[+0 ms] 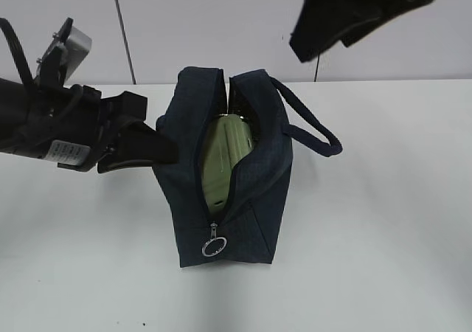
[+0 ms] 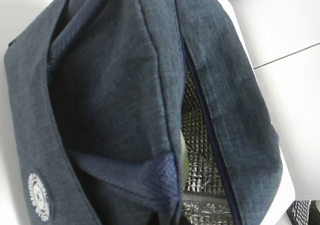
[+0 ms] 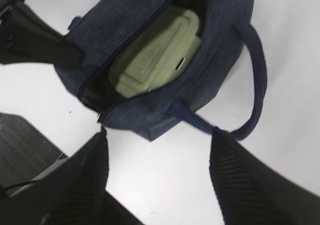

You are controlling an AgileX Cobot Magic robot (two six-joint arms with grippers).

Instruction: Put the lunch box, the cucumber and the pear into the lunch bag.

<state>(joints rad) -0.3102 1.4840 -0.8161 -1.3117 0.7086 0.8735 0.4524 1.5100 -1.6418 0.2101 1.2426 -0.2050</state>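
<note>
In the exterior view the lunch bag (image 1: 225,171) stood mid-table, zipper open, with the lunch box (image 1: 225,155) already lying inside. The left gripper (image 1: 136,151) pressed against the bag's left wall; whether it pinched the fabric I could not tell. The right gripper (image 1: 346,15) hung high at the far right, well clear.

The left wrist view showed navy fabric, and the silver lining (image 2: 200,155) and a sliver of the lunch box through a narrow slit.

In the right wrist view the right gripper's fingers (image 3: 85,180) were spread and empty above the bag. Cucumber and pear appeared nowhere, so seemingly remained. The opening looked tight beside the box.
</note>
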